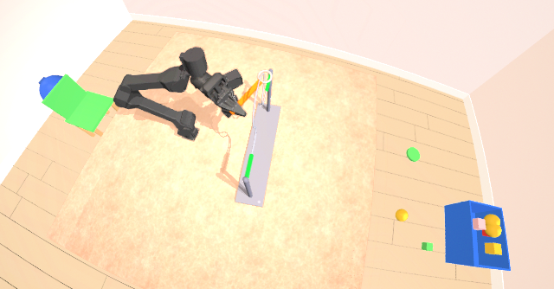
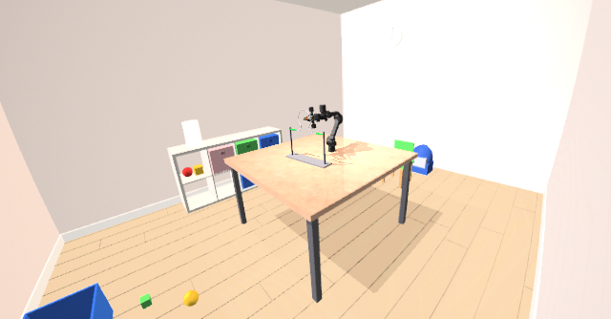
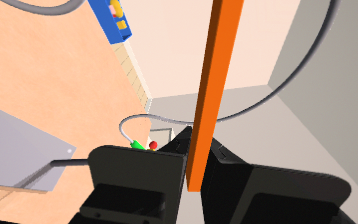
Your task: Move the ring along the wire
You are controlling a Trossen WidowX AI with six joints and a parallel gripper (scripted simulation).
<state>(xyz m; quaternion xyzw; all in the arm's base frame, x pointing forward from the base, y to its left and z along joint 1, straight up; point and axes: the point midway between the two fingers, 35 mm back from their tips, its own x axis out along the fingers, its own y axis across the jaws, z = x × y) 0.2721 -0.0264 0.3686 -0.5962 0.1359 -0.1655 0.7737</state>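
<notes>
A broad wooden table (image 1: 325, 150) (image 2: 267, 166) carries a black robot arm (image 1: 173, 79) (image 2: 338, 125) and a long grey base plate (image 1: 264, 150) (image 2: 307, 160) (image 3: 20, 145). The arm stands beside the plate and reaches toward the air above it. A dark post rises near each end of the plate: a near post (image 1: 269, 94) (image 2: 325, 149) and a far post (image 1: 248, 187) (image 2: 291, 142) (image 3: 70, 162). Between them, a thin curving wire (image 1: 254, 142) (image 2: 300, 118) (image 3: 290, 80) loops high above the plate.

The gripper (image 1: 235, 109) (image 2: 307, 118) (image 3: 193, 131) is nearly closed, its fingers pinching the lower end of an orange handle (image 1: 249, 93) (image 2: 306, 118) (image 3: 212, 90). The handle extends out past the fingertips to a pale ring (image 1: 258, 76), raised well above the plate. From above, the ring overlaps the far post's green section (image 1: 267, 83) (image 2: 320, 134); I cannot tell whether they touch.
</notes>
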